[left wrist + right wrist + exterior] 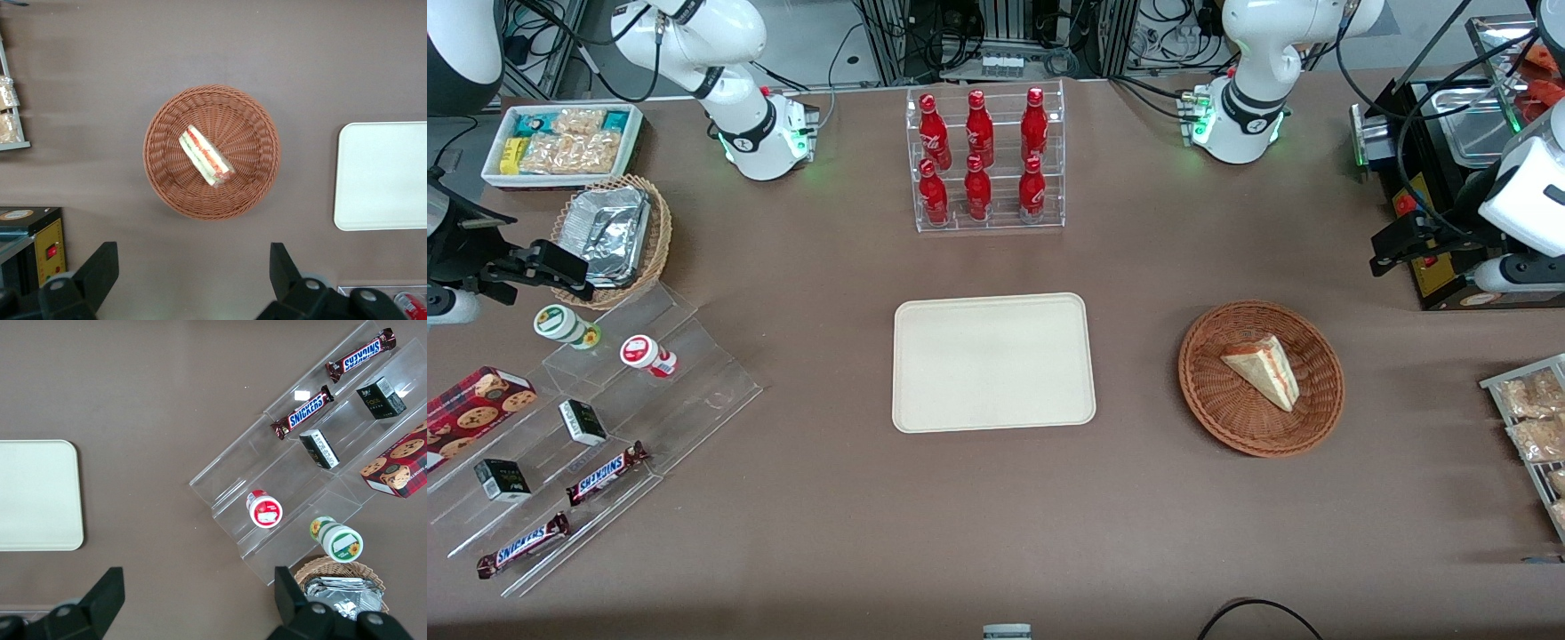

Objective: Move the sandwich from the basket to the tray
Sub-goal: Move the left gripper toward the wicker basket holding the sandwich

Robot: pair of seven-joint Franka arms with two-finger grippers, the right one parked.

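The sandwich (206, 157) is seen lying in the middle of the basket (167, 175), untouched, while the tray (925, 409) lies bare nearby on the counter (996, 533), toward the parked arm's end. The gripper (193, 280) is held high above the counter beside the basket, its fingers (99, 270) spread wide with nothing between them. A slip is likely to be risked if the smooth wrapped wedge is pinched across its sloping faces, and the light basket could be dragged or tipped if its rim is caught on the descent. The rack of red bottles (983, 160) stands well apart from the tray, farther from the front camera, and nothing is seen between basket and tray.
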